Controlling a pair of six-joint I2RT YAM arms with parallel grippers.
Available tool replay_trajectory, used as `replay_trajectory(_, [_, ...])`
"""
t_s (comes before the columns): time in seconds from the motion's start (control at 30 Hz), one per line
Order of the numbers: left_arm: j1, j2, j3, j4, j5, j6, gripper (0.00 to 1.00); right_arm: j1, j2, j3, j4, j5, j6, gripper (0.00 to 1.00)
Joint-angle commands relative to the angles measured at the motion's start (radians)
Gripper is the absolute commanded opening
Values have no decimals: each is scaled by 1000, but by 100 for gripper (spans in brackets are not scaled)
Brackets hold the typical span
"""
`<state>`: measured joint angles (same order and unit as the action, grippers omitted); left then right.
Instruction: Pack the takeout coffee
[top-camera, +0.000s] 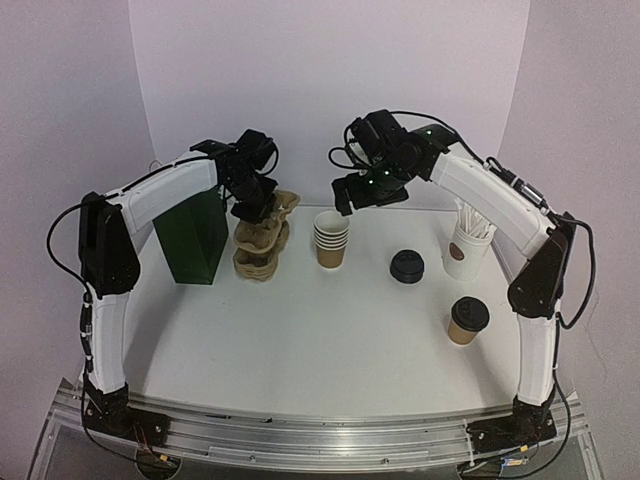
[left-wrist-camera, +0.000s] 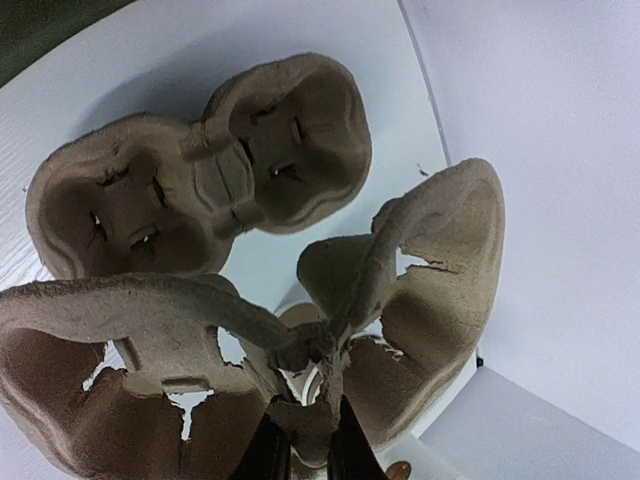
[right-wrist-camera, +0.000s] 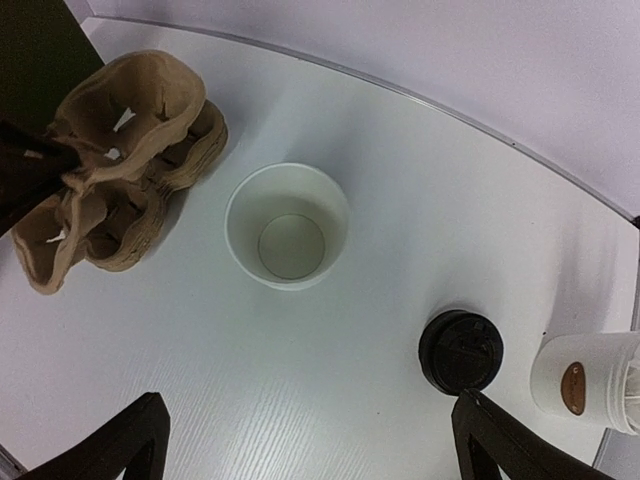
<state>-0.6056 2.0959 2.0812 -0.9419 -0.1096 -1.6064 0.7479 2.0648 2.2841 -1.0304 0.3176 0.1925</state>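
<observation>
The takeout coffee (top-camera: 467, 320), a brown cup with a black dome lid, stands at the front right of the table, apart from both arms. My left gripper (top-camera: 257, 207) (left-wrist-camera: 305, 452) is shut on the middle ridge of a brown pulp cup carrier (left-wrist-camera: 420, 290) and holds it tilted just above the stack of carriers (top-camera: 260, 250) (left-wrist-camera: 200, 170). My right gripper (top-camera: 362, 193) (right-wrist-camera: 310, 440) hangs open and empty above the table, near the stack of lidless cups (top-camera: 332, 238) (right-wrist-camera: 288, 225). The lidded coffee appears in neither wrist view.
A dark green paper bag (top-camera: 192, 238) stands upright left of the carriers. A black lid (top-camera: 407, 266) (right-wrist-camera: 460, 350) lies mid-table. A white cup of wrapped sticks (top-camera: 468, 245) (right-wrist-camera: 585, 375) stands at the back right. White walls close in behind.
</observation>
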Motion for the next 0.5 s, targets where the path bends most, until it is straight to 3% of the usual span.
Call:
replay_trajectory(0.0, [-25, -64, -12, 0, 37, 82, 9, -24, -75, 14, 11, 108, -14, 98])
replay_trajectory(0.27, [-96, -131, -66, -46, 41, 199, 9, -82, -150, -60, 39, 132, -14, 98])
replay_trajectory(0.47, [-167, -243, -195, 35, 71, 422, 6, -88, -208, -130, 48, 158, -3, 98])
